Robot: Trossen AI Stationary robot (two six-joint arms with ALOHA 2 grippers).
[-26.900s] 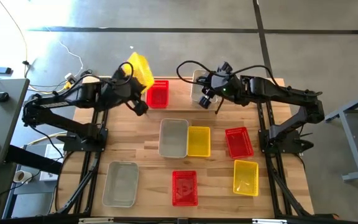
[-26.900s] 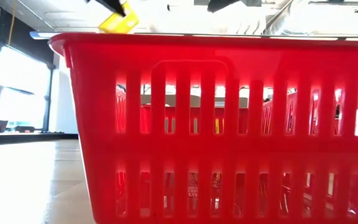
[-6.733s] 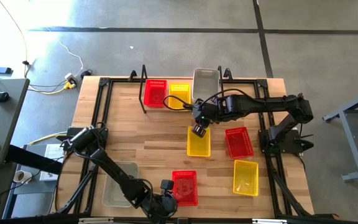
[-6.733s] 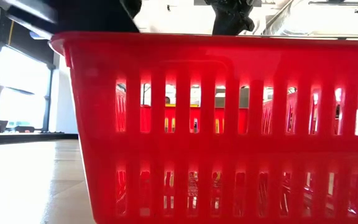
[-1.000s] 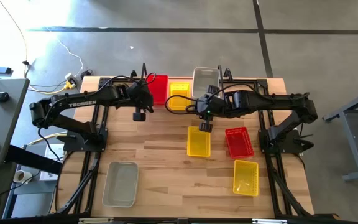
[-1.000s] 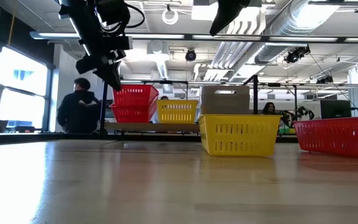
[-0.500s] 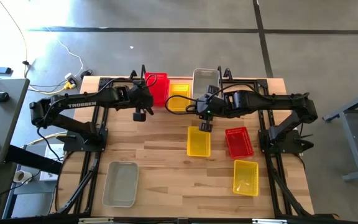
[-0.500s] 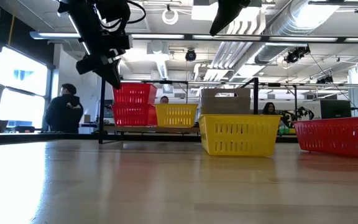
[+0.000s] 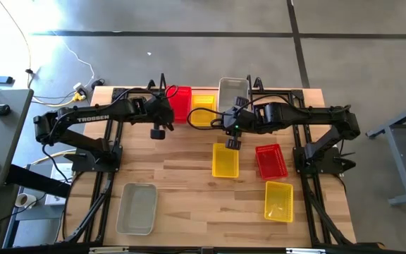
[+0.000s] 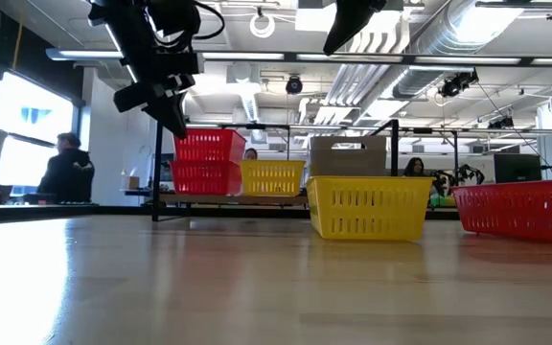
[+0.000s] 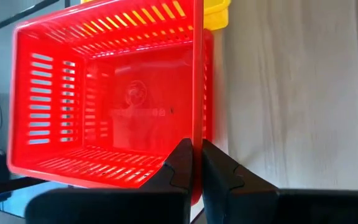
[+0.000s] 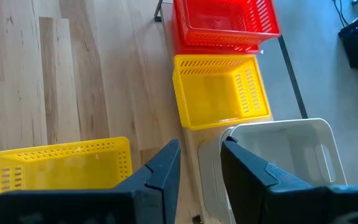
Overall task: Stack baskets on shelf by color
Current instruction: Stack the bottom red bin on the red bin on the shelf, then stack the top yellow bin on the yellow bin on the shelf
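Behind the wooden desk [image 9: 175, 162] an open workroom shows, a person [image 10: 65, 172] seated far off. At the desk's far edge the shelf [image 9: 162, 90] carries stacked red baskets [image 9: 180, 102], a yellow basket [image 9: 203, 109] and a grey-white basket [image 9: 233, 92]. Loose baskets lie nearer — two yellow, one red, one grey-white. The left end effector [image 11: 196, 163] is pinched shut on the top red basket's rim. The right end effector [image 12: 199, 163] hovers half open, holding nothing.
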